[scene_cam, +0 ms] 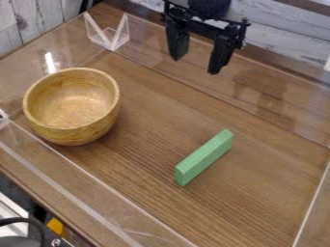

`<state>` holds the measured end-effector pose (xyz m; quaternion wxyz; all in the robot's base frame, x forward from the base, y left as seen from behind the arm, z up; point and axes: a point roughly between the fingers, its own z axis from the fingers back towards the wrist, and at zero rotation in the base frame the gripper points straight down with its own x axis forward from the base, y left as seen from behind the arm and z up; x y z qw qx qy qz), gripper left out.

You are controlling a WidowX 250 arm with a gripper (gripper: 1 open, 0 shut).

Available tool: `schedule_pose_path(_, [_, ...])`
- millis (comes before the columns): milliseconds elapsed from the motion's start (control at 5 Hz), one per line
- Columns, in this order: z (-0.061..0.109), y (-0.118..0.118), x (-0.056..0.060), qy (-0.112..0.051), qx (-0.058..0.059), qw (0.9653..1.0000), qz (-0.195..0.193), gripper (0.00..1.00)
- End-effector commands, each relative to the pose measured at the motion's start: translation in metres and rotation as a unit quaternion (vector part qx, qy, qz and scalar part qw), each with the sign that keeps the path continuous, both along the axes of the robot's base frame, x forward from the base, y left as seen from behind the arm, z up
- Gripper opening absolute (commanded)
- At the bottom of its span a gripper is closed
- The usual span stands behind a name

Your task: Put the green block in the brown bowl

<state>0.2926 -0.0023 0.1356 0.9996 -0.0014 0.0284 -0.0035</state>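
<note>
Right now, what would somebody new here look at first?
Probably the big brown bowl, sitting on the left of the picture. Next, the bright green block, lying slanted on the wooden table. Then the black gripper, hanging open at the top.

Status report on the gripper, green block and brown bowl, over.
Gripper open, nothing held, above the table. Green block flat on the table, outside the brown bowl. Nothing seen between block and bowl.
</note>
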Motion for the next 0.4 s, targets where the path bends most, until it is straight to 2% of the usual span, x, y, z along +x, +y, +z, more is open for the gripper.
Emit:
schedule_pose_path(0, [-0.004, -0.012, -0.009, 0.009, -0.004, 0.9993, 0.035, 1.00])
schedule_pose_path(200, [-0.013, -0.029, -0.031, 0.015, -0.012, 0.9986, 0.049, 1.00])
